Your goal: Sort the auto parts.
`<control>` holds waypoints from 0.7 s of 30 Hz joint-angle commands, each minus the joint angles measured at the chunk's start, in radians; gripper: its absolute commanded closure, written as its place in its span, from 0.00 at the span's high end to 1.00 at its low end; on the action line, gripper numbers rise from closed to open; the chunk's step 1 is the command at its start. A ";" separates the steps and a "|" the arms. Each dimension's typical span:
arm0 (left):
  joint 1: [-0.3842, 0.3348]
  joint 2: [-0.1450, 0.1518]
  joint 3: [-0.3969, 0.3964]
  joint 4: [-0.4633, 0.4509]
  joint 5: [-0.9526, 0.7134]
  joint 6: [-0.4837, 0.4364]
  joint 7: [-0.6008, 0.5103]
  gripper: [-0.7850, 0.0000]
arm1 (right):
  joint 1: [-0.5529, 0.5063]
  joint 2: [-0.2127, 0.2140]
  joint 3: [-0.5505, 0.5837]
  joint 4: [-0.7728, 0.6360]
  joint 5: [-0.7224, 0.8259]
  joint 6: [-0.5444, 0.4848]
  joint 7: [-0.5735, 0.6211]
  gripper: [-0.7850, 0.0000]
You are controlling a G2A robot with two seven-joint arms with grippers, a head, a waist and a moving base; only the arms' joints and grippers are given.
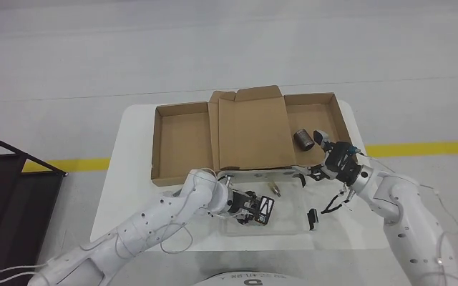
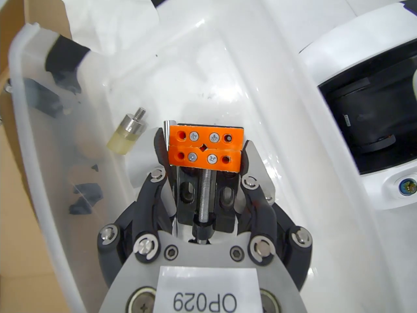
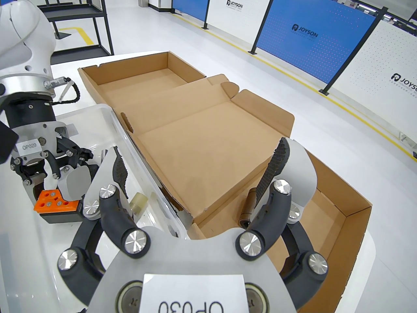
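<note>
My left gripper [image 2: 204,164] is shut on an orange-and-black clamp part [image 2: 205,138], held low inside the clear plastic tray [image 2: 22,105]; the same pair shows in the top view as gripper [image 1: 255,209] and in the right wrist view as the orange part [image 3: 52,202]. A small metal stud with a yellowish base [image 2: 127,130] lies in the tray beside it. My right gripper [image 3: 198,164] is open and holds nothing, hovering over the near edge of the cardboard box [image 1: 247,129]. A dark cylinder [image 1: 305,138] lies in the box's right compartment, just beyond that gripper [image 1: 336,154].
The box has a left compartment [image 1: 182,143] and a raised middle flap [image 1: 254,132]. A black part [image 1: 312,218] lies on the table by the tray's right end. Dark reflections show in the tray wall. Black shelving [image 1: 21,193] stands left of the table.
</note>
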 commanded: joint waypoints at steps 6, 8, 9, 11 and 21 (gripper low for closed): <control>0.058 0.043 -0.109 -0.162 -0.005 -0.012 -0.004 0.00 | 0.000 0.000 0.000 0.000 -0.001 0.000 -0.001 1.00; 0.078 0.054 -0.137 -0.200 0.003 -0.012 -0.007 0.00 | 0.000 0.000 0.000 0.000 -0.001 0.000 -0.001 1.00; 0.088 0.060 -0.151 -0.214 0.006 -0.011 -0.007 0.00 | 0.000 0.000 0.000 0.000 -0.001 0.000 -0.001 1.00; 0.107 0.070 -0.181 -0.239 0.007 -0.006 -0.001 0.00 | 0.000 0.000 0.000 0.000 -0.001 0.000 -0.001 1.00; 0.182 0.110 -0.343 -0.380 -0.007 0.016 0.064 0.00 | 0.000 0.000 0.000 0.000 -0.001 0.000 -0.001 1.00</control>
